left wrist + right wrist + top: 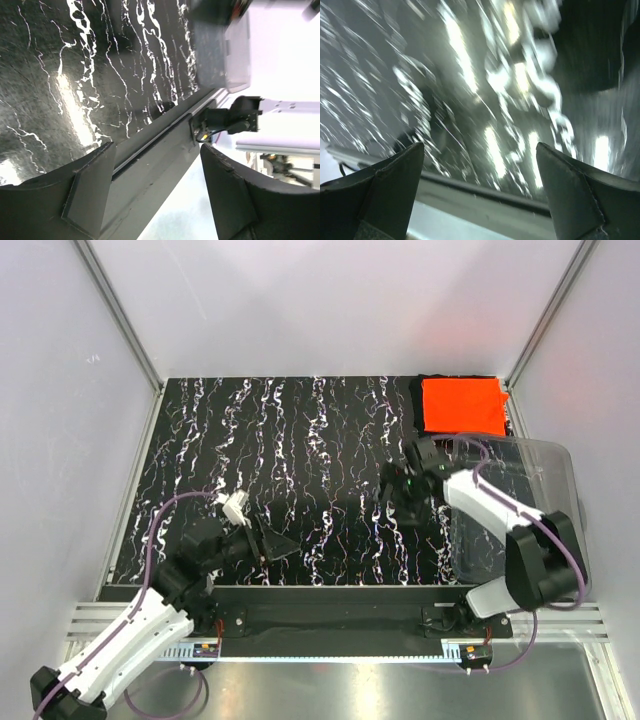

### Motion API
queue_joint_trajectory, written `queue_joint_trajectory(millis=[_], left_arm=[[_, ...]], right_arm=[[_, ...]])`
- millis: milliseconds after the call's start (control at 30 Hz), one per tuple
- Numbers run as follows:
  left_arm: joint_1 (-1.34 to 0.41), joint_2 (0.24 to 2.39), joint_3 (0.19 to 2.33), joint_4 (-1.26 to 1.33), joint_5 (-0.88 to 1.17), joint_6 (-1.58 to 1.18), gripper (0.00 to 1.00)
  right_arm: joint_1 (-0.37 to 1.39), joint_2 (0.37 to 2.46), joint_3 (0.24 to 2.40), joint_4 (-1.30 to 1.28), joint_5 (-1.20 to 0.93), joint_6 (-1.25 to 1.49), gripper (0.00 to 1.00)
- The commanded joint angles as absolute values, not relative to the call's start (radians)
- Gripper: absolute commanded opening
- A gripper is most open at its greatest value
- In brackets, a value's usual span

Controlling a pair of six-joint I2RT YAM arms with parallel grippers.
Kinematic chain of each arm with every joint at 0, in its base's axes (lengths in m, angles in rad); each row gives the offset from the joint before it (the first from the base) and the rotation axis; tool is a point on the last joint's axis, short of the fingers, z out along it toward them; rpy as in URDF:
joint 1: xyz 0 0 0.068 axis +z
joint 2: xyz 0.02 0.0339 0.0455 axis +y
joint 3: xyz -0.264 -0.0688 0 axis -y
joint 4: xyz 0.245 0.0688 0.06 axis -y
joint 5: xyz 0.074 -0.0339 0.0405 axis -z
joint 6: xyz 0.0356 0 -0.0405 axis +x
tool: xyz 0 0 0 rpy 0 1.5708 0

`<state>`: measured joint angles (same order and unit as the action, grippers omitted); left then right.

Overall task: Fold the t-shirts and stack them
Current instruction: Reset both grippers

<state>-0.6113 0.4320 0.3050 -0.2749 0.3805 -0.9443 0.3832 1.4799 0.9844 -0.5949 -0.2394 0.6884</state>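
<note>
Two shirts lie stacked at upper right, orange-red shirt (462, 406) on black shirt (455, 379); left gripper (156, 146) and right gripper (480, 145) are spread wide.

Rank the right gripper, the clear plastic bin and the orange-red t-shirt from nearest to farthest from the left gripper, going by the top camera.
Measured from the left gripper:
1. The right gripper, to its right, near the middle of the scene.
2. The clear plastic bin, along the right side.
3. The orange-red t-shirt, folded in the far right corner.
</note>
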Motion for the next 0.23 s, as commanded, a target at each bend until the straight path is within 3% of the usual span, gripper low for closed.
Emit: queue_joint_trajectory(millis=[0,200], left_arm=[[-0.614,0.377,0.267,-0.196,0.383,-1.031,0.73],[-0.614,0.194,0.134,-0.082,0.403,-1.199,0.75]], right_arm=[[0.402,1.307,0.832,-0.457,-0.299,0.814,1.00],[0.402,0.976,0.585,-0.300,-0.368,0.825,1.00]])
